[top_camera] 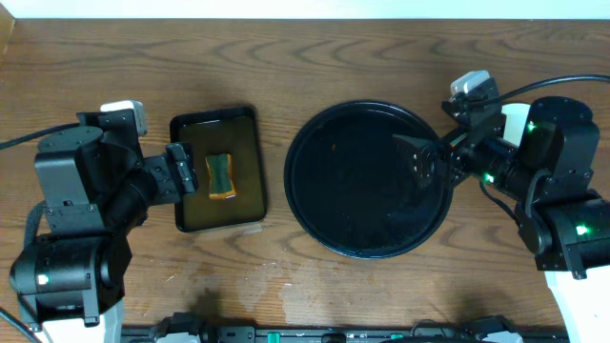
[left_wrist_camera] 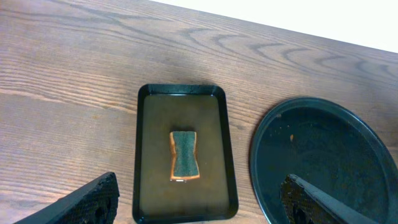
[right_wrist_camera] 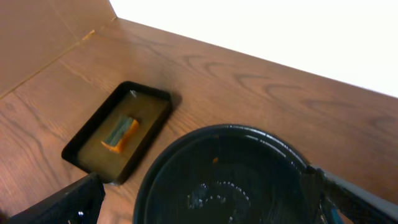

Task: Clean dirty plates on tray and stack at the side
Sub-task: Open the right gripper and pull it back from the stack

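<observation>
A large round black tray (top_camera: 355, 195) with a low raised rim sits on the brown wood-grain tabletop (top_camera: 286, 57), right of the middle and about halfway between the far edge and the near edge. Its floor shows bare. A few small orange-brown specks (left_wrist_camera: 291, 137) lie on the side towards the far edge, and shiny wet droplets (right_wrist_camera: 211, 194) glint on the side towards the near edge.

Left of the middle lies a smaller dark rectangular tray (top_camera: 246, 162) with rounded corners, its long sides running from the far edge towards the near edge. A strip of bare wood separates it from the round tray. It holds a shallow brownish liquid (left_wrist_camera: 155, 137). In the liquid lies a waisted sponge (top_camera: 221, 176) with an orange body and a dark green scrub face turned up, roughly in the middle of that tray.

The left gripper (top_camera: 179, 171) is at the rectangular tray's left rim, pointing towards the sponge. In the left wrist view its two black fingers (left_wrist_camera: 93, 199) stand wide apart and hold nothing.

The right gripper (top_camera: 422, 160) reaches in from the right edge of the table and hangs over the round tray's right rim. Its fingers (right_wrist_camera: 68, 202) are likewise spread wide apart with nothing between them.
</observation>
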